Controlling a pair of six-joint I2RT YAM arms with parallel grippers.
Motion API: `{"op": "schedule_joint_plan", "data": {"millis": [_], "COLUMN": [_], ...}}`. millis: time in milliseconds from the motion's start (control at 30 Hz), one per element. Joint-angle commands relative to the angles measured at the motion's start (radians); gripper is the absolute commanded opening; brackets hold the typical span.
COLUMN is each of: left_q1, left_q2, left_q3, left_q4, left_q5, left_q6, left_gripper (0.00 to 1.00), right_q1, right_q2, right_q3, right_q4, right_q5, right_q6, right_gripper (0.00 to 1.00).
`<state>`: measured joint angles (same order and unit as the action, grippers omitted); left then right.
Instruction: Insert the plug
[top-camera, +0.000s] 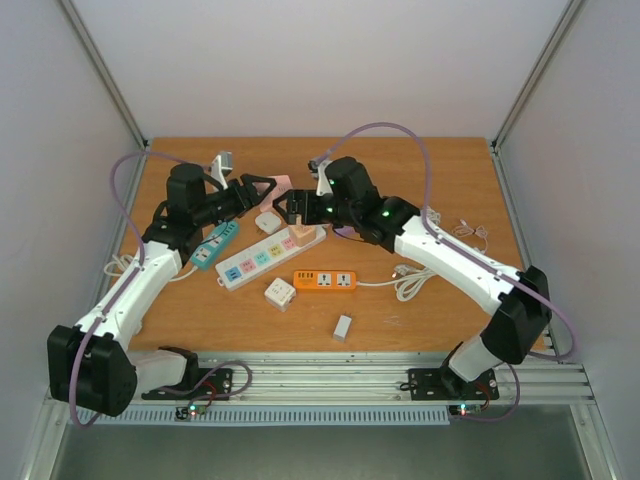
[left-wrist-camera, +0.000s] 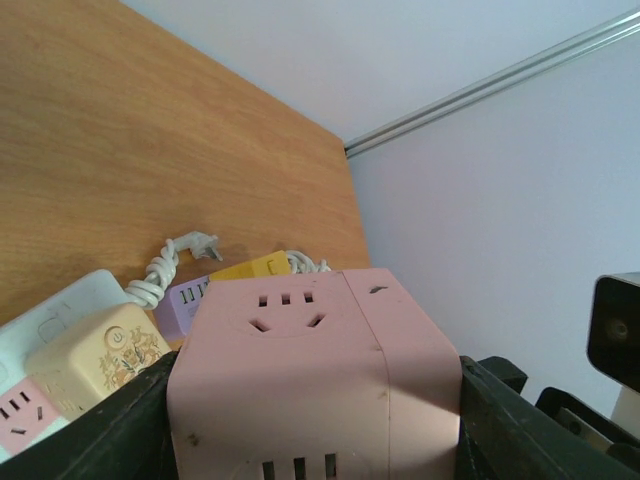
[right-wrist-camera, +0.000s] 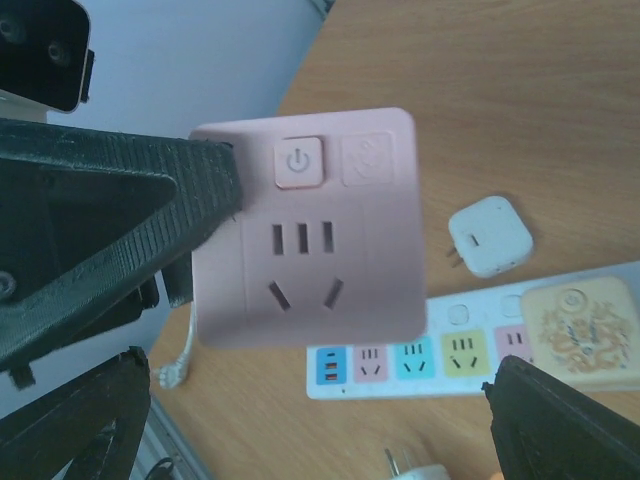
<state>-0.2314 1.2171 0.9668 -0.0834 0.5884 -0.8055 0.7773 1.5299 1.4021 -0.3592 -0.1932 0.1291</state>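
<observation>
My left gripper (top-camera: 262, 188) is shut on a pink cube socket (top-camera: 280, 185) and holds it above the table. In the left wrist view the cube (left-wrist-camera: 310, 380) fills the space between my black fingers (left-wrist-camera: 520, 430). In the right wrist view the cube (right-wrist-camera: 310, 225) faces the camera, its power button up. My right gripper (top-camera: 293, 208) is open just right of the cube, its fingers (right-wrist-camera: 565, 425) wide apart. A white plug (right-wrist-camera: 415, 465) with prongs shows at the bottom edge between them; I cannot tell if it is touched.
A white strip with coloured sockets (top-camera: 262, 257) lies below, a beige cube (top-camera: 303, 235) plugged into it. Nearby lie a white adapter (top-camera: 268, 222), a teal strip (top-camera: 215, 245), an orange strip (top-camera: 325, 281), a white cube (top-camera: 279, 292) and a small white block (top-camera: 343, 327).
</observation>
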Motion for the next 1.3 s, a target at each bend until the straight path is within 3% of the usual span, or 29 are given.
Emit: {"op": "schedule_joint_plan", "data": {"millis": [0,133,267,367,467,700,833,900,967,1033,1100,1200,1267], "left_q1": [-0.003,-0.003,-0.002,-0.002,-0.002,-0.002,-0.002,-0.002,-0.002,-0.002,0.000,-0.003,-0.004], "left_q2": [-0.030,-0.038,-0.037,-0.048,-0.066,-0.071,-0.079,-0.084,-0.093,-0.103,-0.113,-0.107,-0.110], "left_q3": [0.030,0.041,0.058,0.059,0.057,0.058,0.059,0.059,0.062,0.072,0.101,0.176,0.188], "left_q4": [0.019,-0.030,-0.087,-0.103,-0.104,-0.091,-0.100,-0.106,-0.123,-0.150,-0.194,-0.277,-0.240], "left_q5": [-0.007,-0.019,-0.008,0.008,0.011,0.025,0.031,0.034,0.031,0.021,0.002,-0.041,-0.049], "left_q6": [-0.056,-0.080,-0.101,-0.121,-0.131,-0.144,-0.143,-0.138,-0.121,-0.090,-0.010,0.159,0.240], "left_gripper": [0.53,0.54,0.54,0.55,0.56,0.56,0.56,0.57,0.62,0.71,0.96,0.99,0.99], "right_q1": [0.022,0.027,0.027,0.028,0.028,0.028,0.028,0.028,0.027,0.026,0.022,0.003,-0.011], "right_q2": [0.064,0.096,0.130,0.135,0.144,0.164,0.172,0.169,0.159,0.143,0.121,0.108,0.103], "right_q3": [0.073,0.100,0.139,0.141,0.147,0.157,0.167,0.170,0.169,0.166,0.170,0.227,0.262], "right_q4": [-0.012,0.001,0.031,0.030,0.002,-0.005,0.001,0.001,0.002,-0.002,-0.018,-0.108,-0.168], "right_q5": [-0.015,-0.018,-0.096,-0.117,-0.111,-0.080,-0.066,-0.061,-0.064,-0.067,-0.070,-0.075,-0.073], "right_q6": [-0.011,-0.011,-0.077,-0.106,-0.108,-0.070,-0.074,-0.084,-0.098,-0.112,-0.152,-0.133,-0.081], "right_gripper": [0.92,0.89,0.69,0.62,0.63,0.77,0.73,0.64,0.54,0.50,0.50,0.50,0.50]}}
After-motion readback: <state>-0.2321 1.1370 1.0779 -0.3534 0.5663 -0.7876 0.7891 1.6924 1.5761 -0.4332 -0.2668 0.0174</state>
